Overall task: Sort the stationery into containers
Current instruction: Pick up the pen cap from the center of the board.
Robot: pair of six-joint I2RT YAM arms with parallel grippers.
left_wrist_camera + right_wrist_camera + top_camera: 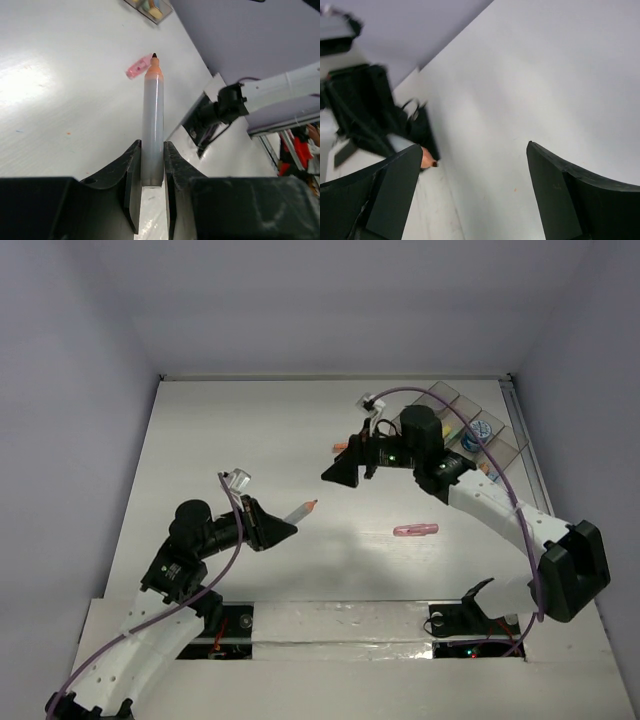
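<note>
White table (pixel 250 420) is bearing everything. The clear containers (pixel 478 428) are sitting at the upper right of the top view, with a few pieces inside. At centre-left the left gripper (pixel 151 150) is pinching narrowly on the butt of a grey, orange-tipped marker (pixel 152 115). Its tip is pointing toward the right gripper (pixel 472 160), whose jaws are standing wide and empty. This is looking like a hand-over or carry step. Next, the marker is needing transport to a bin. A pink piece (pixel 415 530) is lying loose right of centre, toward the front.
</note>
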